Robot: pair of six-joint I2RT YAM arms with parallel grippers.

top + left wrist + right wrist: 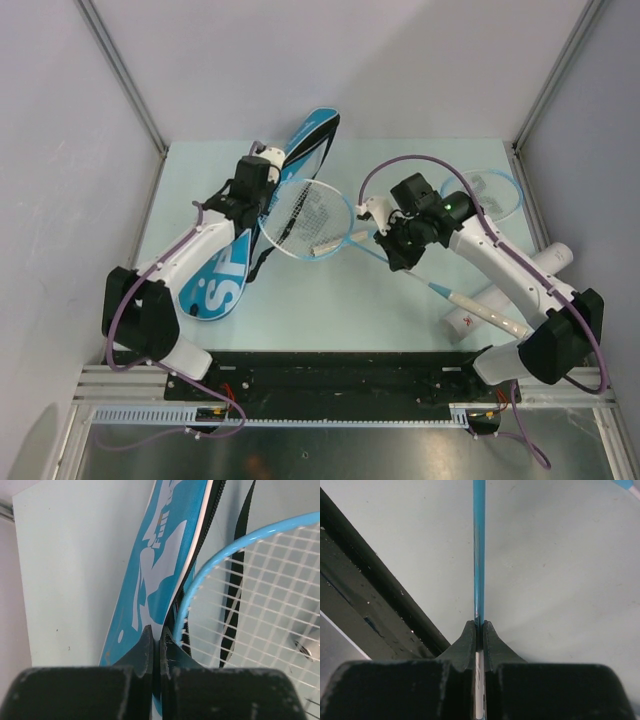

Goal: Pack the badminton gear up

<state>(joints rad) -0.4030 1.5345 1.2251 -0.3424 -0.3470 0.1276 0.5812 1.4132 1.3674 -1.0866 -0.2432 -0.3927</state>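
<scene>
Rackets (303, 216) two, cover (215, 287) one, tube (553, 260) one

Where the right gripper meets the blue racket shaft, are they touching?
Touching. The right wrist view shows the right gripper shut on the racket shaft.

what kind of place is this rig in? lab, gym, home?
Most likely a lab robot cell, not a gym: plain white walls on aluminium posts box in a pale table, and the left arm and right arm are bolted to a black base plate at its near edge.
</scene>
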